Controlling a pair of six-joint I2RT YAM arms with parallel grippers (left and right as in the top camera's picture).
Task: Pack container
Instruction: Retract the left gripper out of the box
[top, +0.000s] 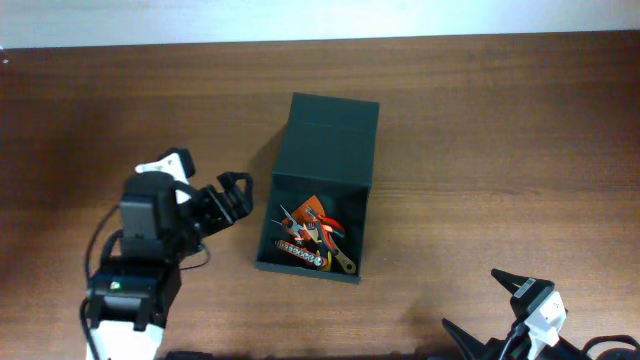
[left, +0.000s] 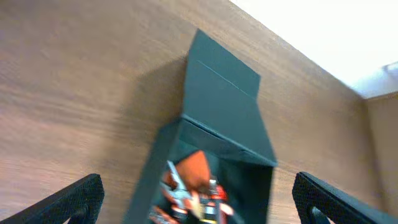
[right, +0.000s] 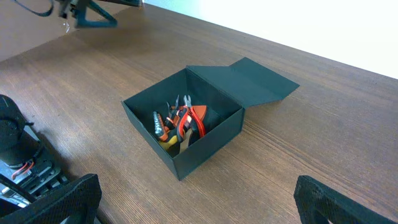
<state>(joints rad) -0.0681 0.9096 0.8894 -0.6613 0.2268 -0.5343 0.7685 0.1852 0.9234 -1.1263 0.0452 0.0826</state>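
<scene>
From overhead, the dark green matte rectangular container (top: 322, 140) sat on the brown wooden table (top: 500, 120). Its flap lid was folded back on the far side, so its long axis ran away from the robot. The left end effector (top: 238, 200) was spread wide and empty, with the box just beside it on its right. The right end effector (top: 470, 297) was equally wide and empty, and the box lay well apart from it, ahead and to its left.

In the left wrist view, the container (left: 224, 93) lay just ahead of the left end effector (left: 199, 205), with red-handled hand tools (left: 193, 186) inside.

In the right wrist view, the container (right: 205, 146) stood farther ahead of the right end effector (right: 202, 205).

The left arm looked the nearer one for the lid.
</scene>
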